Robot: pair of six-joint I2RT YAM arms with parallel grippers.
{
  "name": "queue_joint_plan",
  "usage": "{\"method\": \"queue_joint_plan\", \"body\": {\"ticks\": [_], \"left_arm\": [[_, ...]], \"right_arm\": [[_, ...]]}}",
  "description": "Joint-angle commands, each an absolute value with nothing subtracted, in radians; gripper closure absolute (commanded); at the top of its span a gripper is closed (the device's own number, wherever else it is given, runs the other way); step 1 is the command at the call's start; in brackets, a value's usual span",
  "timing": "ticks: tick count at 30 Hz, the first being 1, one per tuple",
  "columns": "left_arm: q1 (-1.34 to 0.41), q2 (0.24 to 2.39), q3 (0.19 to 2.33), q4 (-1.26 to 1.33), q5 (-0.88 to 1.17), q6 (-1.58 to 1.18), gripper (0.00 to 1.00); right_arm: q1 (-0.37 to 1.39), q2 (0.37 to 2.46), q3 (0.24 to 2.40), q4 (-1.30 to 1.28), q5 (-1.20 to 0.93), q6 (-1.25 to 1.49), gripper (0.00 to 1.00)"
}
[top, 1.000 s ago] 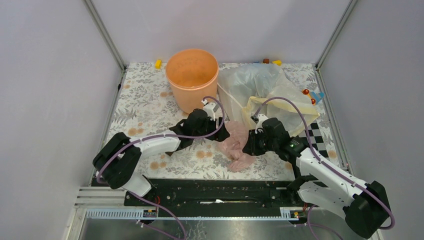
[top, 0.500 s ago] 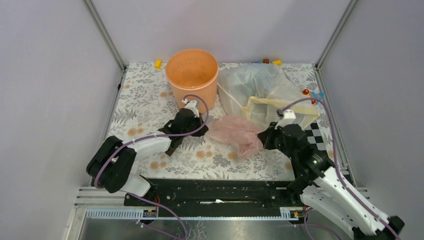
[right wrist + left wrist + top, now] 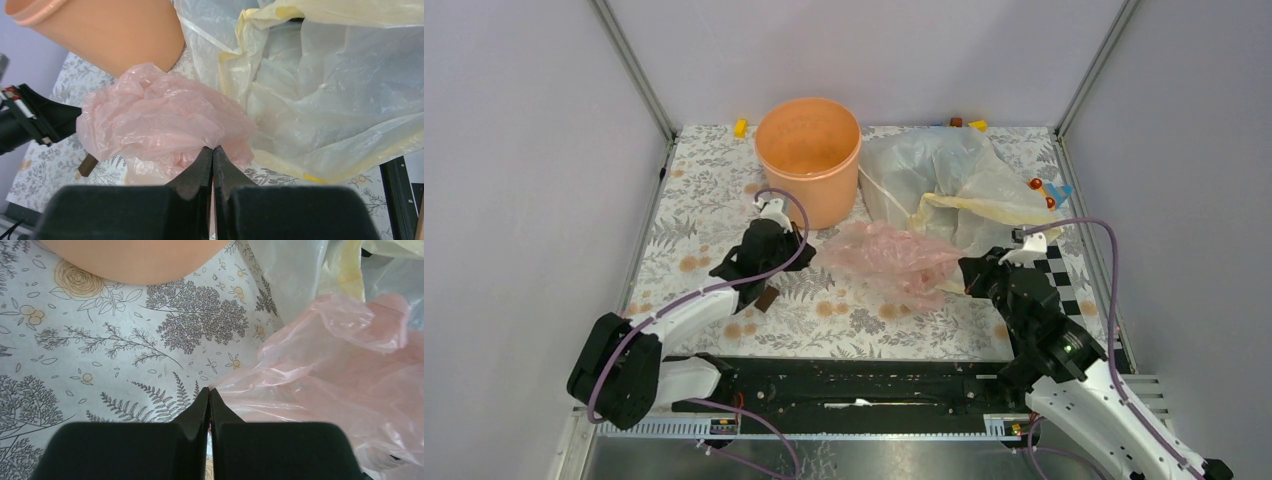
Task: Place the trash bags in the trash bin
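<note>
Left jaws: closed, tips pressed together. The 9 o'clock edge of the pink bag (image 3: 889,258) runs straight into the tips, and a thin corner of film looks pinched there.
Right jaws: closed on a bunch of film at the pink bag's 4 o'clock end, with crumpled plastic heaped against the tips.
Pink bag: translucent and crinkled, drawn out between the two sets of jaws across the middle of the desk (image 3: 704,215). It is outside the bin (image 3: 808,150). Whether its middle rests on the cloth or hangs just clear cannot be told.
Bin: peach-orange, upright, mouth open, at 11 o'clock from the pink bag near the desk's 12 o'clock edge. Its base is just beside the bag's far edge; contact cannot be told.
Clear bag (image 3: 934,165): slumped at 3 o'clock from the bin and at 1 o'clock from the pink bag, its near folds meeting the pink film.
Yellow bag (image 3: 989,210): pale, tangled with the clear bag, at 2 o'clock from the pink bag.
Brown block (image 3: 766,300): small, on the desk at 8 o'clock from the pink bag, beside the left arm.
Desk: covered in a floral cloth, with a checkered patch (image 3: 1059,280) at its 4 o'clock edge next to the right arm.
Yellow piece (image 3: 740,127): small, at 10 o'clock from the bin, by the far edge.
</note>
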State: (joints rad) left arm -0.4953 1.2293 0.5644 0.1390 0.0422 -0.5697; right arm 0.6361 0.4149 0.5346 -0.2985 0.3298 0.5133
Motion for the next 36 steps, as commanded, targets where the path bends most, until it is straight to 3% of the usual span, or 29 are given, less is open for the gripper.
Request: {"method": "queue_joint_plan", "body": {"ticks": [1,4,5,6,9,14,16,18,20,26,29,30,32,33,36], "left_arm": [[-0.488,1.145,0.537,0.138,0.003,-0.582,1.00],[-0.486,1.092,0.524,0.145,0.003,-0.597,1.00],[-0.486,1.072,0.522,0.142,-0.020,-0.600,1.00],[-0.486,1.044,0.520,0.139,-0.023,-0.605,1.00],[-0.486,0.997,0.526,0.122,0.025,-0.626,1.00],[-0.486,0.953,0.538,0.087,0.106,-0.658,1.00],[-0.486,0.937,0.540,0.069,0.099,-0.656,1.00],[-0.485,0.923,0.553,0.034,0.085,-0.650,1.00],[-0.485,0.909,0.575,-0.020,0.051,-0.649,1.00],[-0.408,0.816,0.589,-0.187,-0.111,-0.695,1.00],[-0.361,0.747,0.569,-0.223,-0.180,-0.711,1.00],[-0.353,0.724,0.565,-0.233,-0.191,-0.713,1.00],[-0.350,0.681,0.566,-0.247,-0.199,-0.708,1.00],[-0.350,0.654,0.559,-0.232,-0.181,-0.698,1.00],[-0.350,0.608,0.499,-0.133,-0.068,-0.691,1.00]], "right_arm": [[0.640,0.488,0.544,-0.254,0.315,0.515,0.93],[0.639,0.540,0.552,-0.255,0.294,0.511,0.65],[0.639,0.554,0.554,-0.254,0.283,0.507,0.45],[0.638,0.566,0.560,-0.252,0.246,0.494,0.34],[0.639,0.616,0.563,-0.214,0.112,0.426,0.20],[0.638,0.756,0.605,-0.163,0.002,0.343,0.08],[0.639,0.810,0.626,-0.142,-0.007,0.333,0.13],[0.639,0.851,0.651,-0.152,0.075,0.357,0.50],[0.640,0.857,0.659,-0.165,0.157,0.430,0.97],[0.637,0.812,0.656,-0.216,0.198,0.484,1.00],[0.638,0.829,0.638,-0.259,0.220,0.490,0.84],[0.636,0.834,0.628,-0.264,0.213,0.489,0.71],[0.636,0.843,0.610,-0.262,0.163,0.474,0.24],[0.636,0.846,0.601,-0.256,0.131,0.465,0.14],[0.635,0.835,0.601,-0.247,0.030,0.405,0.13]]}}
